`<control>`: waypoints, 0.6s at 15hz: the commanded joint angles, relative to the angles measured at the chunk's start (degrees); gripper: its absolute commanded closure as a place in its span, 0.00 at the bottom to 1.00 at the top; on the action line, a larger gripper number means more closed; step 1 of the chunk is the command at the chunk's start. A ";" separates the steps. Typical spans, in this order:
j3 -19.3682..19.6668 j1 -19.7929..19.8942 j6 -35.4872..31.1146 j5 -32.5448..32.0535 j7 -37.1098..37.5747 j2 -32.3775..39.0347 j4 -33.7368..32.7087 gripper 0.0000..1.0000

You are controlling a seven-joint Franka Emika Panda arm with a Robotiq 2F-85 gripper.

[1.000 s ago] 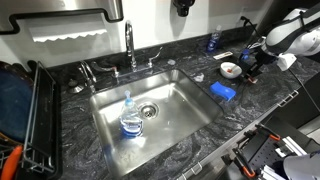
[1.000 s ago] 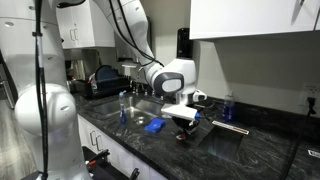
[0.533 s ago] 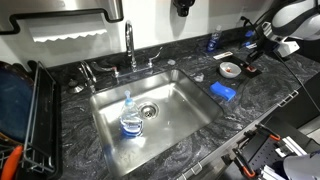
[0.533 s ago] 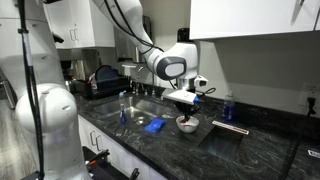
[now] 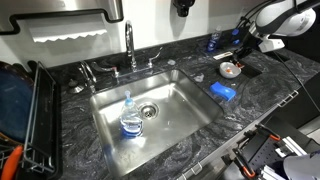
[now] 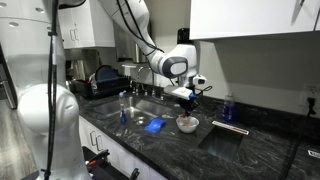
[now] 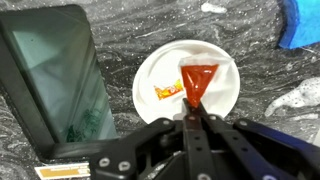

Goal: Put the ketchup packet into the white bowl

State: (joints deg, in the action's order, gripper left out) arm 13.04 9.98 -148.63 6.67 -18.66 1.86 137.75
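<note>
Hanging over the white bowl (image 7: pixel 158 62) in the wrist view, the ketchup packet (image 7: pixel 198 78) is pinched by one end in the end effector (image 7: pixel 191 117), whose jaws are closed down to a thin line on it. A small orange-yellow item (image 7: pixel 168 93) lies inside the bowl. Released from this height, I judge the light sachet could cling to a pad or drift, landing on the rim or the table (image 7: pixel 265 80)
</note>
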 commanded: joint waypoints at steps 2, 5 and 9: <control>-0.32 0.34 1.96 -8.94 10.28 5.86 -4.63 0.71; -0.38 0.45 3.58 -11.51 12.77 5.69 -5.64 0.52; -0.88 1.26 5.54 -8.92 9.12 1.28 -4.96 0.24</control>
State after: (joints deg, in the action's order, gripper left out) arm 12.82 10.10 -146.17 -3.65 -7.04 6.37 132.84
